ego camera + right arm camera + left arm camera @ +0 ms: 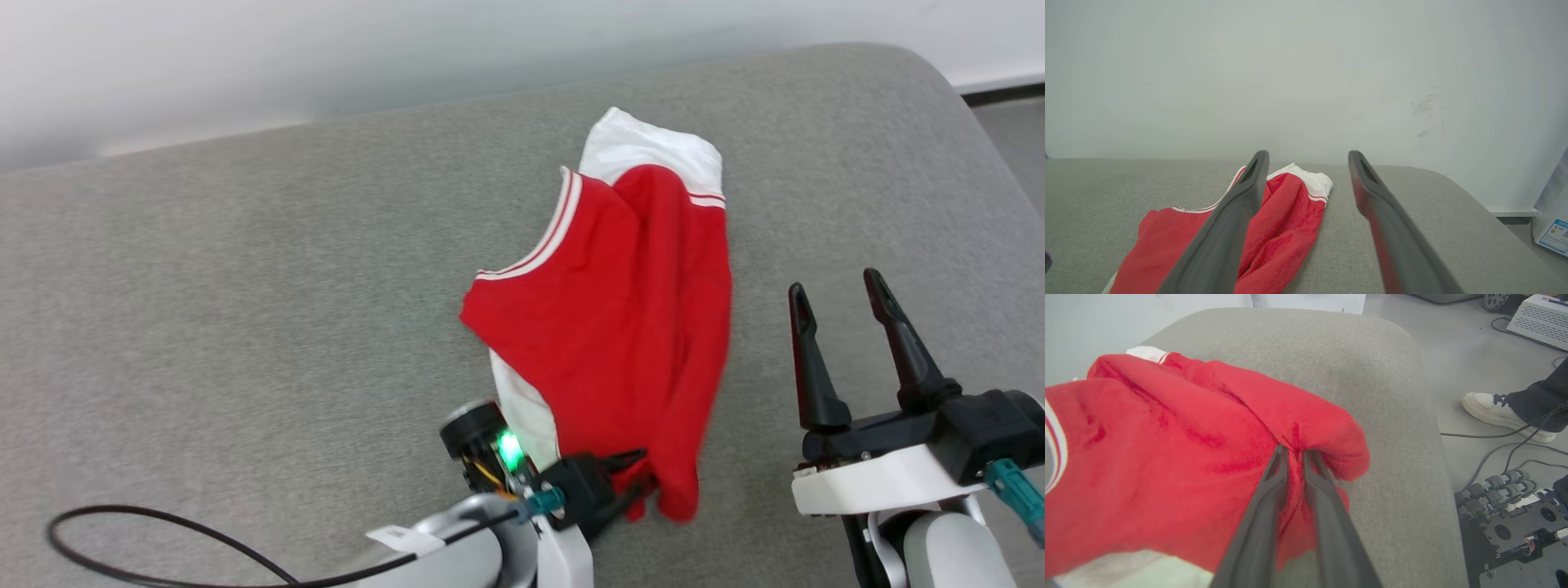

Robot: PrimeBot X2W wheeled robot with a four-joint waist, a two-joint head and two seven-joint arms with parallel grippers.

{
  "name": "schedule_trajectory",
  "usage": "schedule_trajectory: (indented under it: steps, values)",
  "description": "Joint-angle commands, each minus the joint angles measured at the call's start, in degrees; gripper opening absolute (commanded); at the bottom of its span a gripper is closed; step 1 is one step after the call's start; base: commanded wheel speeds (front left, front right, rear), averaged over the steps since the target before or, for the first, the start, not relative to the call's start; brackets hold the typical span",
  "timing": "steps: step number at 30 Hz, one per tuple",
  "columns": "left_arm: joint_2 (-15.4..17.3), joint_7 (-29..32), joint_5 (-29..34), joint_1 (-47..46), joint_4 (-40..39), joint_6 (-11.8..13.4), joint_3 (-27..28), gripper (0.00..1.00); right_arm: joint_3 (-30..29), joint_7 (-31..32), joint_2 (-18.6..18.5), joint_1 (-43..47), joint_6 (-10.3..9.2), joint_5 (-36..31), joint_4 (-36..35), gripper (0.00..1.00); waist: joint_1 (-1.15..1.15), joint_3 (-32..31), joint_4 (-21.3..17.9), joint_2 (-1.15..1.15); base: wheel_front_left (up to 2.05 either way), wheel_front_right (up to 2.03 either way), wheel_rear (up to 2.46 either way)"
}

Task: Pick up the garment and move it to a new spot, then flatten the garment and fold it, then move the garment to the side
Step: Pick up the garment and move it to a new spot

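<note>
In the head view, the left gripper (633,480) pinches the near hem of the red jersey T-shirt (620,310). The shirt lies bunched on the grey table top. Its long axis runs straight ahead of those fingertips to a white sleeve, with the striped collar trim facing left. The right gripper (834,283) stands spread and empty just to its right.

In the left wrist view, the fingers are nearly together with a red fold caught between them.

In the right wrist view, the shirt lies ahead and to the left.

The relocation step seems to be ending. Flattening comes next and calls for both grippers to take opposite edges.
</note>
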Motion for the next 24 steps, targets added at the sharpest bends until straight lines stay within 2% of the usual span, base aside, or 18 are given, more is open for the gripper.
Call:
schedule_trajectory:
  steps: [1, 6, 10, 16, 19, 24]
  values:
    - [-0.5, -0.3, -0.2, 0.9, 0.4, -0.1, 0.0, 1.00, 0.1, -0.1, 0.2, 0.6, -0.04, -0.4, 0.1, 1.00, 0.00, -0.6, 0.9, 0.00, 0.00, 0.00, 0.00]
    - [-3.1, -0.9, -1.5, 3.0, 1.9, 0.9, 3.0, 1.00, 0.3, -0.1, 0.2, 1.4, -0.04, -1.0, 0.4, 1.00, 0.00, -2.4, 3.7, 0.00, 0.00, 0.00, 0.00]
    - [-2.1, -1.0, -1.4, 4.9, -2.4, 2.7, 9.1, 1.00, 0.2, -0.1, 0.2, 2.1, -0.04, -1.6, 0.3, 1.00, 0.00, -4.2, 6.0, 0.00, 0.00, 0.00, 0.00]
    - [3.1, -0.9, -0.2, 8.7, -9.7, 7.4, 22.1, 1.00, 1.1, -0.1, -0.1, 2.3, -0.04, -0.7, -3.0, 1.00, 0.00, -6.2, 8.5, 0.00, 0.00, 0.00, 0.00]
    - [5.0, -0.9, -0.7, 12.1, -13.2, 11.4, 31.2, 1.00, 1.1, -0.1, -0.8, 2.9, -0.05, -0.4, -4.1, 1.00, 0.00, -6.9, 9.1, 0.00, 0.00, 0.00, 0.00]
    - [4.8, -0.9, 0.2, 21.1, -18.0, 15.5, 43.6, 1.00, 1.1, -0.1, -0.8, 4.1, -0.04, -0.2, -4.6, 1.00, 0.00, -8.2, 9.4, 0.00, 0.00, 0.00, 0.00]
